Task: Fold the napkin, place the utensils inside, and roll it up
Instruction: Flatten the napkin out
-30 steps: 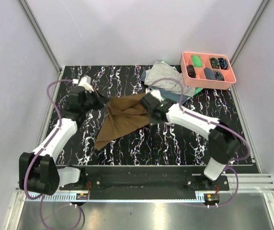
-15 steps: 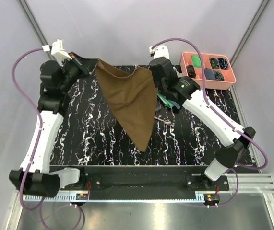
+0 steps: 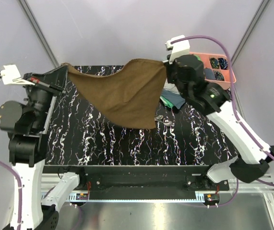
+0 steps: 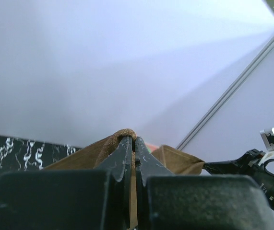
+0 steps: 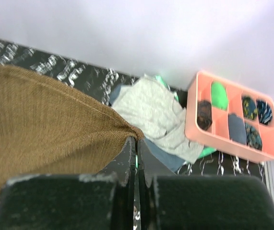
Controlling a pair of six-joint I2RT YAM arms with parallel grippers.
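Currently the napkin [image 3: 122, 98], a plain brown cloth, hangs spread in the air above the black marbled surface [image 3: 103, 143]. Its top edge sags between two pinched corners, and its lower part droops to a rounded point. The left tool [image 3: 65, 67] is clamped on the left corner and the right tool [image 3: 167, 66] on the right corner. Both arms stand high and well apart, the right one above the grey cloth [image 5: 151, 112] beside the pink tray [image 3: 225, 79].

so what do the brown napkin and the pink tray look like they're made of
Brown square cloth napkin: soft woven fabric, matte; a coarse weave shows and it sags as it hangs. Pink compartment tray: probably moulded plastic; smooth, even colour, thin rigid walls.
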